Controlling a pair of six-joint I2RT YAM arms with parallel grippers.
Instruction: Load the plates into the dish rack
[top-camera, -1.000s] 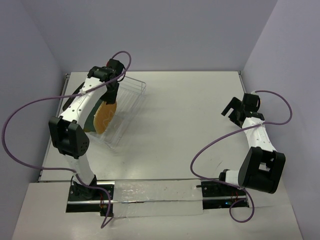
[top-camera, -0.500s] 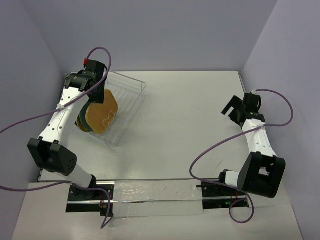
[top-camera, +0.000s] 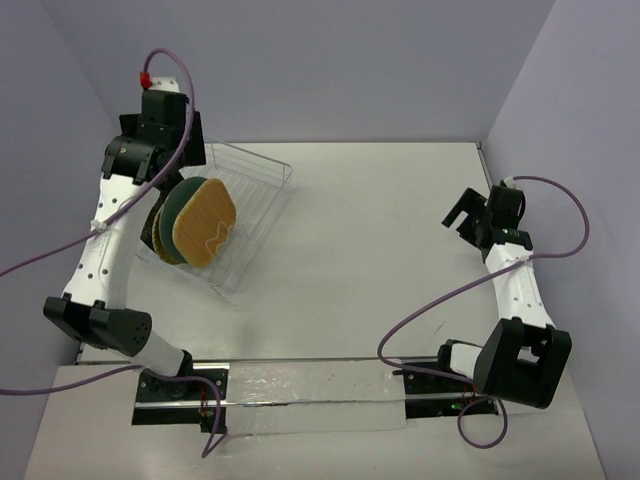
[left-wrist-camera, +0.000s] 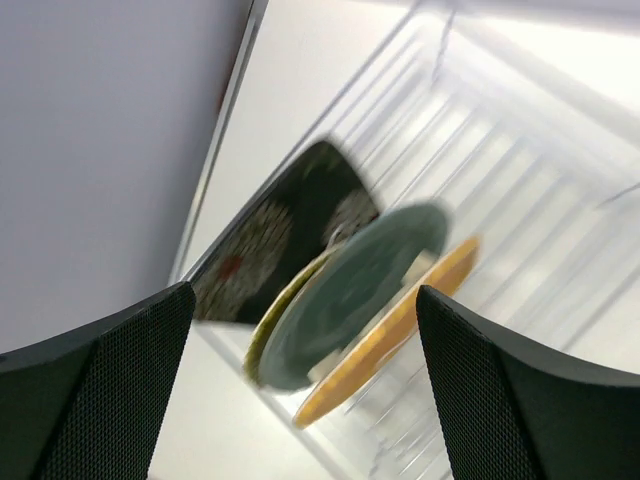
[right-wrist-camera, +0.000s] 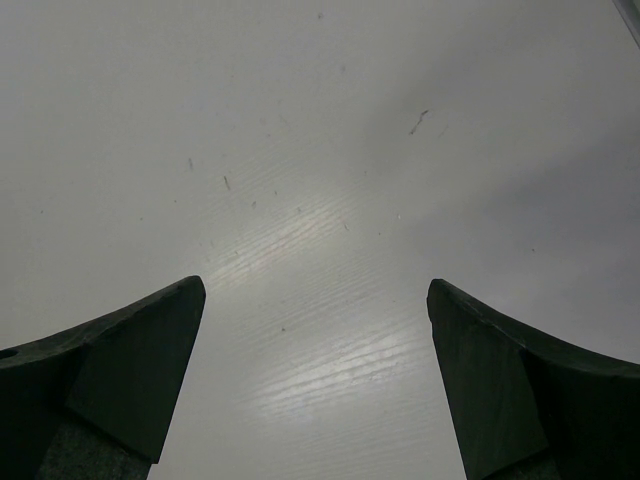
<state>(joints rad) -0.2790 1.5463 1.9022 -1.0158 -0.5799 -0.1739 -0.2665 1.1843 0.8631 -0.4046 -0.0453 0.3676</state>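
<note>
The dish rack (top-camera: 255, 195) of thin clear wire sits at the table's back left. Its ridged floor (left-wrist-camera: 520, 200) shows in the left wrist view. The plates stand on edge in it, leaning together. From the left wall they are the black flowered square (left-wrist-camera: 270, 245), the round yellow woven one (left-wrist-camera: 262, 338), the teal-grey one (left-wrist-camera: 350, 295) and the orange-yellow woven one (top-camera: 207, 225) in front. My left gripper (top-camera: 170, 125) hovers open above the rack's back left corner, holding nothing. My right gripper (top-camera: 465, 215) stands open over bare table at the right.
The left wall (left-wrist-camera: 90, 150) runs close beside the rack. A purple cable (top-camera: 60, 255) loops off the left arm. The right wrist view holds only white tabletop (right-wrist-camera: 320, 150) between the fingers.
My left gripper has opened, let go of the orange-yellow plate and risen back and to the left. That plate now leans in the rack against the others. The right arm barely shifted.
</note>
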